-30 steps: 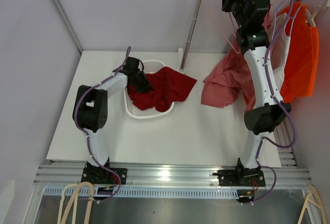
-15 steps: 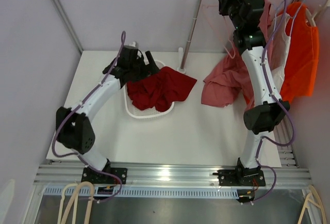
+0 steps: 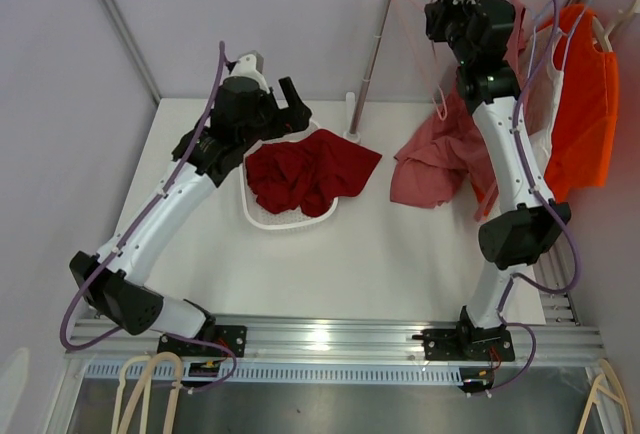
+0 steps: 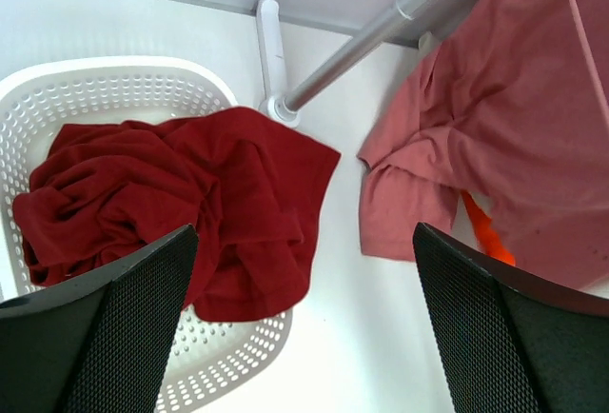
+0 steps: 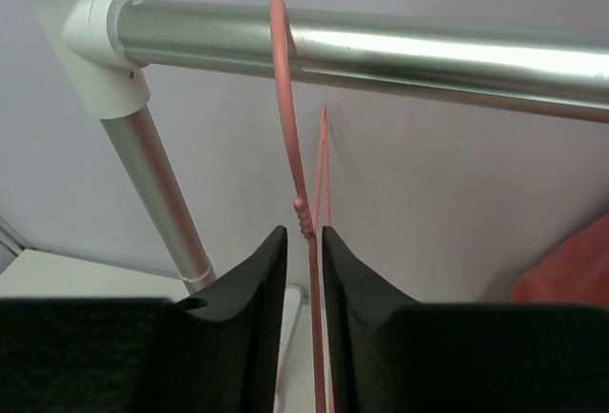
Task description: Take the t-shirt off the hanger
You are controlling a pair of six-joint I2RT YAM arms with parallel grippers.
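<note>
Both fingers [image 5: 249, 285] of the right pincer [image 5: 304, 242] are opening around the hanger [image 5: 288, 99] (shoulders cut off).

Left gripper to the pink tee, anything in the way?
Partly. The rack's upright pole stands between the open left gripper and the upper part of the pink t-shirt. Lower down, past the pole's foot, nothing visible blocks the way to the shirt's hem near the table.
</note>
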